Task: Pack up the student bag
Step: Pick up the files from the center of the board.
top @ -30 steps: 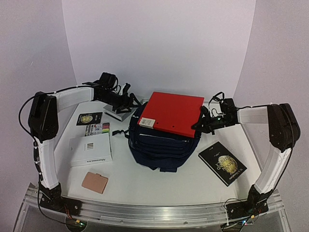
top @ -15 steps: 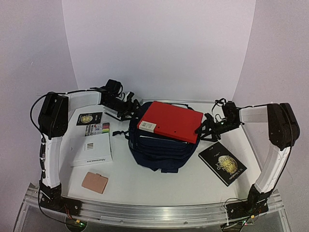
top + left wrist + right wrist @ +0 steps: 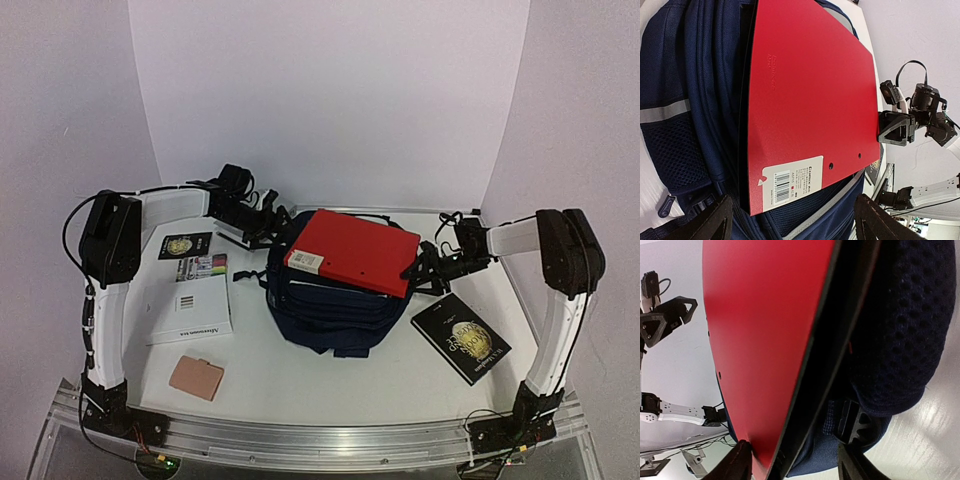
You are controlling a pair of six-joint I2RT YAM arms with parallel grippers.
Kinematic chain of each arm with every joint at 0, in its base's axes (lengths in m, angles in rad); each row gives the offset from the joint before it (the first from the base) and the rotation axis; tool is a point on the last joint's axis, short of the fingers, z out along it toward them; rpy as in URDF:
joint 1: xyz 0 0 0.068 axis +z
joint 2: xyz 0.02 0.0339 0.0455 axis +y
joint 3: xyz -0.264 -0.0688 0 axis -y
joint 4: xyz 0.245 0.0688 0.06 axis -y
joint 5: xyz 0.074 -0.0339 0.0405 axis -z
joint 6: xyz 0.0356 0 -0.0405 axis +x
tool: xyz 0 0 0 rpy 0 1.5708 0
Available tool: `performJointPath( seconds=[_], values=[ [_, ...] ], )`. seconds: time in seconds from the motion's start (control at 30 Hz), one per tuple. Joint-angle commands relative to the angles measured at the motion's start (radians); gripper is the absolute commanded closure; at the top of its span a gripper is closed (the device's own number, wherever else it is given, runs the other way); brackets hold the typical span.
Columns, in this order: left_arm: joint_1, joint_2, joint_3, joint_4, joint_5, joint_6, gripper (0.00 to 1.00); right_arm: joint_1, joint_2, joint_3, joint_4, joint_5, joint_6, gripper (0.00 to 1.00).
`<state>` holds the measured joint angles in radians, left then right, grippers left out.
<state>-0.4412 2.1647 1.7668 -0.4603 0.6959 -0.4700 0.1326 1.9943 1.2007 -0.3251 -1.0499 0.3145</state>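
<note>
The student bag (image 3: 322,305) lay in the middle of the white table (image 3: 300,385), its dark navy fabric bunched in folds toward the near edge. A red folder (image 3: 358,248) rested flat across the upper part of the bag and overhung it toward the far right, with a white label (image 3: 306,259) at its near-left corner. The left gripper (image 3: 272,226) hovered at the far-left side of the bag, just beside the folder's left edge. In the left wrist view its jaws stood wide apart with nothing held between them. Folder and bag lay below it, and the bag's pale grey stripe (image 3: 662,111) showed at the left. The right gripper (image 3: 421,264) sat at the folder's right edge. In the right wrist view its two fingers (image 3: 741,460) stood apart, one on each side of the folder's thin dark edge. The gap was far wider than the folder, so the gripper was open rather than clamped; whether a finger touched the red cover I could not tell. Toward the right edge of the table, apart from the bag, lay a black book (image 3: 462,338) with a gold emblem. Along the left edge lay a white book (image 3: 190,308), with a small dark booklet (image 3: 185,244) and a colour-striped card (image 3: 203,266) beyond it. By the near-left corner lay a tan pouch (image 3: 196,377).
</note>
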Motion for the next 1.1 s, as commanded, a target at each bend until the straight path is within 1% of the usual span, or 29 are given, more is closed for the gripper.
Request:
performJointPath(
  seconds=[0.0,0.07,0.13,0.2,0.37,0.43,0.5,0.57,0.63,0.7,0.83,0.93,1.07],
  values=[
    [0.004,-0.062,0.023,0.019,-0.014,0.026,0.16,0.013,0.016,0.044,0.102,-0.046,0.068,0.48],
    [0.004,-0.071,0.014,0.02,-0.017,0.031,0.16,0.014,0.013,0.056,0.122,-0.058,0.094,0.51],
    [0.004,-0.078,0.014,0.014,-0.021,0.039,0.16,0.016,0.005,0.067,0.135,-0.072,0.116,0.6],
    [0.004,-0.087,0.018,0.001,-0.028,0.055,0.16,0.017,-0.009,0.073,0.139,-0.077,0.131,0.66],
    [-0.001,-0.118,0.027,-0.047,-0.058,0.127,0.16,0.017,-0.041,0.074,0.146,-0.093,0.167,0.91],
    [-0.017,-0.142,0.027,-0.069,-0.094,0.192,0.16,0.018,-0.063,0.072,0.146,-0.099,0.186,1.0],
    [-0.05,-0.175,0.014,-0.088,-0.16,0.312,0.15,0.017,-0.086,0.071,0.154,-0.107,0.226,1.0],
    [-0.111,-0.203,-0.006,-0.109,-0.262,0.449,0.14,0.018,-0.106,0.07,0.183,-0.112,0.286,1.0],
    [-0.165,-0.221,-0.033,-0.117,-0.349,0.59,0.13,0.017,-0.118,0.069,0.229,-0.117,0.373,1.0],
    [-0.213,-0.235,-0.06,-0.105,-0.427,0.693,0.13,0.019,-0.128,0.07,0.29,-0.127,0.459,1.0],
    [-0.288,-0.258,-0.115,-0.027,-0.55,0.83,0.12,0.028,-0.136,0.068,0.372,-0.167,0.597,1.0],
    [-0.34,-0.257,-0.134,0.024,-0.612,0.917,0.12,0.036,-0.149,0.065,0.377,-0.185,0.624,1.0],
    [-0.408,-0.211,-0.139,0.063,-0.7,1.022,0.12,0.047,-0.169,0.057,0.38,-0.2,0.649,1.0]
  ],
)
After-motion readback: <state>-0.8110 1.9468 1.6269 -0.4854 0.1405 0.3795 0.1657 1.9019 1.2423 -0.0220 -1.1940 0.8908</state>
